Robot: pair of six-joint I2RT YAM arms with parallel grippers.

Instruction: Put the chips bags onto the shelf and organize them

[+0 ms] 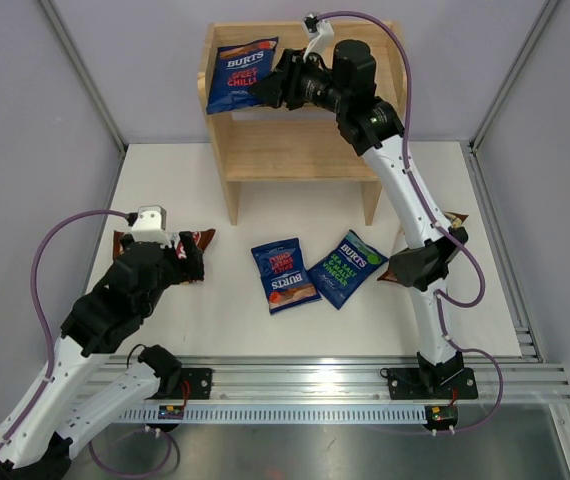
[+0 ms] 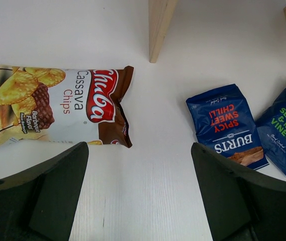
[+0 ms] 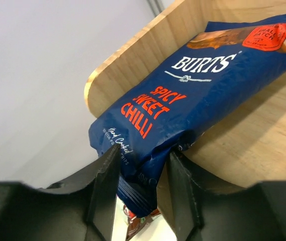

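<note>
Red-lettered BURTS bag [image 1: 242,75] sits at the left end of the shelf [image 1: 295,150] top tier, front showing, long axis slanting away from right fingers [image 3: 103,186]. These stand partly apart astride its near end; grip unclear. Left fingers [image 2: 42,191] wide, empty, above bench [image 2: 153,165] near Chuba bag [image 2: 57,108].

You are looking at a robotics lab cell: a left arm [image 1: 95,325] and a right arm [image 1: 417,210] are standing bolted to an aluminium rail [image 1: 305,380] at the frame's bottom, purple cables [image 1: 35,275] are looping off them, and plain pale panels [image 1: 25,120] are enclosing the white bench [image 1: 225,315].
</note>
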